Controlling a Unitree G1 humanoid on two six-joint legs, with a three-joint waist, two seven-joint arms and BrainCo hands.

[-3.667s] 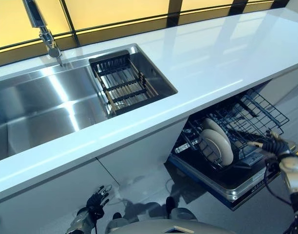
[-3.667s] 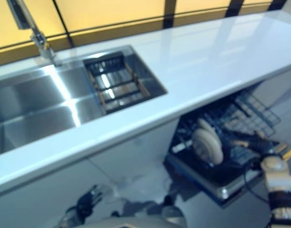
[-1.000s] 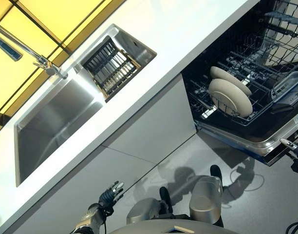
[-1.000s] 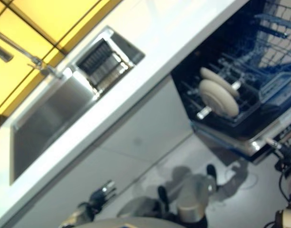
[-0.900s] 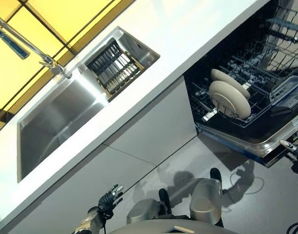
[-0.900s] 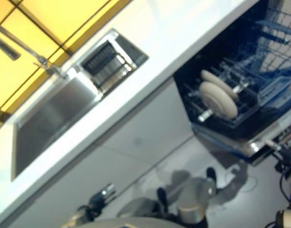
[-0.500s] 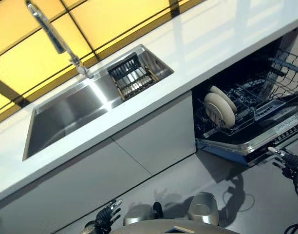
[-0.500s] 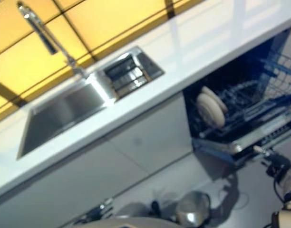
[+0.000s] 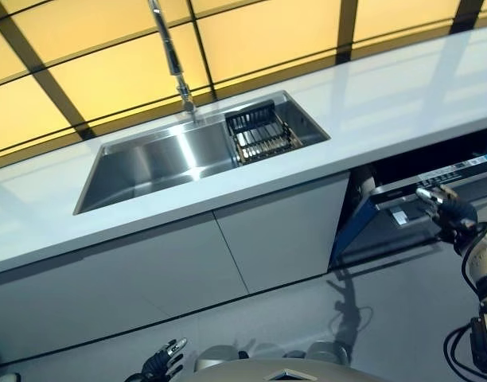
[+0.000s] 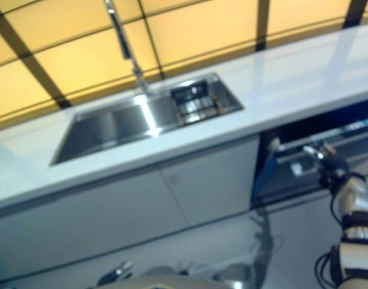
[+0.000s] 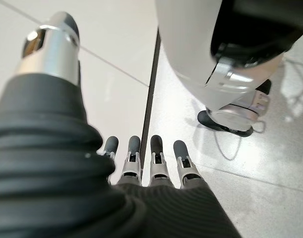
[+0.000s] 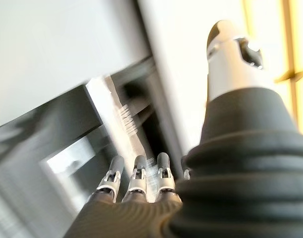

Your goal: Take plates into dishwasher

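The dishwasher door under the counter stands tilted up, almost shut, with only a dark gap above its control strip. Only part of a plate shows in the gap at the door's left end; the racks are hidden behind the door. My right hand is at the door's top edge with straight fingers against it, open and holding nothing. My left hand hangs low near the floor, far from the dishwasher, its fingers straight and empty.
A white counter runs across, with a steel sink, a dark drain rack in its right part and a tall faucet. Grey cabinet fronts stand left of the dishwasher. Grey floor lies below.
The dishwasher door has swung up from lying open to almost shut, with my right hand at its edge. The racks have gone out of sight, and the plates all but an edge. The camera has turned.
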